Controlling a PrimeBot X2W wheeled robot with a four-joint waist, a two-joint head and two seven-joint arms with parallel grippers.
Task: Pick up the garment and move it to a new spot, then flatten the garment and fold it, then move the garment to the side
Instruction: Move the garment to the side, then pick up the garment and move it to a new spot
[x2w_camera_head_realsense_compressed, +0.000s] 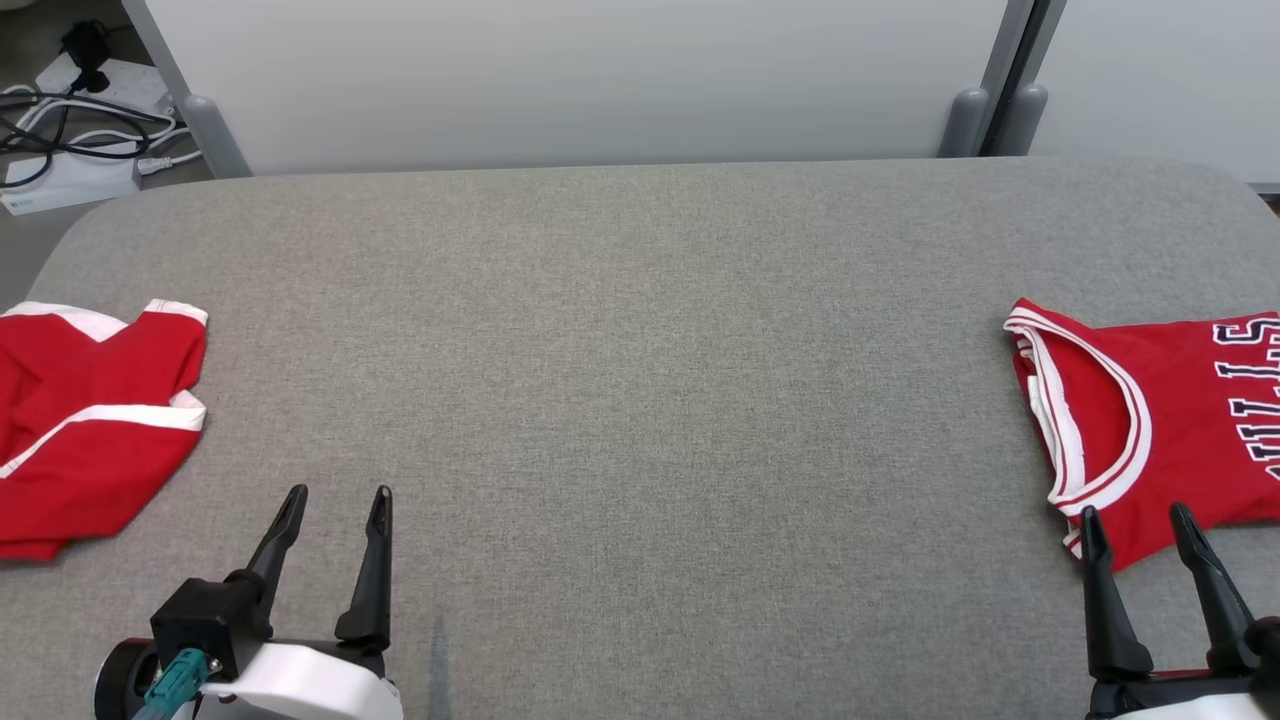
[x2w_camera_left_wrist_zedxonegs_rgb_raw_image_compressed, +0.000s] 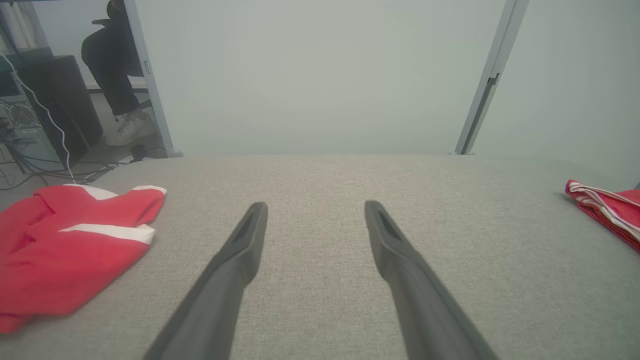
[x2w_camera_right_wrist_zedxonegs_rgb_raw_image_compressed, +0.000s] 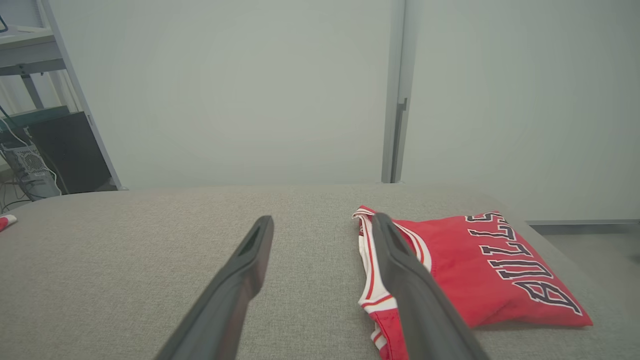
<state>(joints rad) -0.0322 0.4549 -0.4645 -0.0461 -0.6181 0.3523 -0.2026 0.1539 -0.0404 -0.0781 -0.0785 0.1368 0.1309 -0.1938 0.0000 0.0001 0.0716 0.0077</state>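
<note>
A folded red jersey (x2w_camera_head_realsense_compressed: 1170, 420) with white trim and dark lettering lies flat at the right edge of the grey padded table (x2w_camera_head_realsense_compressed: 640, 380); it also shows in the right wrist view (x2w_camera_right_wrist_zedxonegs_rgb_raw_image_compressed: 480, 270). A crumpled red garment (x2w_camera_head_realsense_compressed: 90, 420) with white stripes lies at the table's left edge, seen too in the left wrist view (x2w_camera_left_wrist_zedxonegs_rgb_raw_image_compressed: 65, 245). My left gripper (x2w_camera_head_realsense_compressed: 335, 500) is open above the bare front left of the table, right of the crumpled garment (x2w_camera_left_wrist_zedxonegs_rgb_raw_image_compressed: 315, 207). My right gripper (x2w_camera_head_realsense_compressed: 1135, 515) is open at the front right, its fingertips over the jersey's near edge (x2w_camera_right_wrist_zedxonegs_rgb_raw_image_compressed: 322, 220). Neither holds anything.
White partition panels (x2w_camera_head_realsense_compressed: 580, 80) stand behind the table. Cables and a power strip (x2w_camera_head_realsense_compressed: 70, 130) lie on the floor at the back left. A person's leg and shoe (x2w_camera_left_wrist_zedxonegs_rgb_raw_image_compressed: 125, 125) and a dark computer case (x2w_camera_left_wrist_zedxonegs_rgb_raw_image_compressed: 60, 105) are beyond the left corner.
</note>
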